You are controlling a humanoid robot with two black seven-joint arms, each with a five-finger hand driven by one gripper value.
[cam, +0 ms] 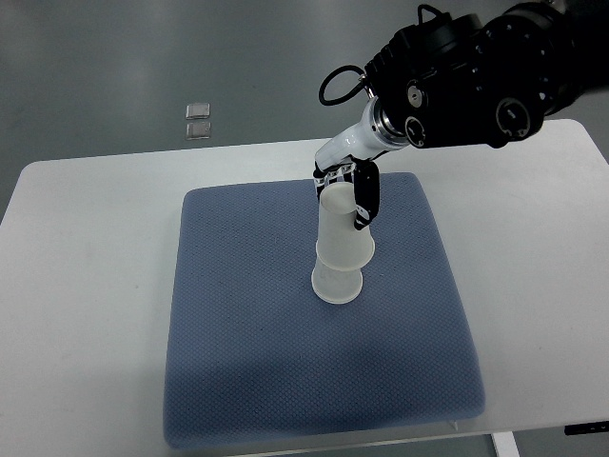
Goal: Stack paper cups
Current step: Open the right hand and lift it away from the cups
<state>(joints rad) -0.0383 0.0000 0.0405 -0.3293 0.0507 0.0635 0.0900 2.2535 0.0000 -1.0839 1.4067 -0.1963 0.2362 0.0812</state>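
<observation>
A stack of white paper cups (pixel 340 252) stands upside down near the middle of the blue mat (pixel 257 362). The top cup sits over the lower one, whose wide rim rests on the mat. My right hand (pixel 347 195) comes down from the upper right, its black arm filling that corner. Its dark fingers (pixel 366 195) curl around the upper end of the top cup. The left arm does not show.
The mat lies on a white table (pixel 86 305). Two small clear items (pixel 198 121) lie on the grey floor beyond the table's far edge. A table leg bracket (pixel 585 430) shows at the lower right.
</observation>
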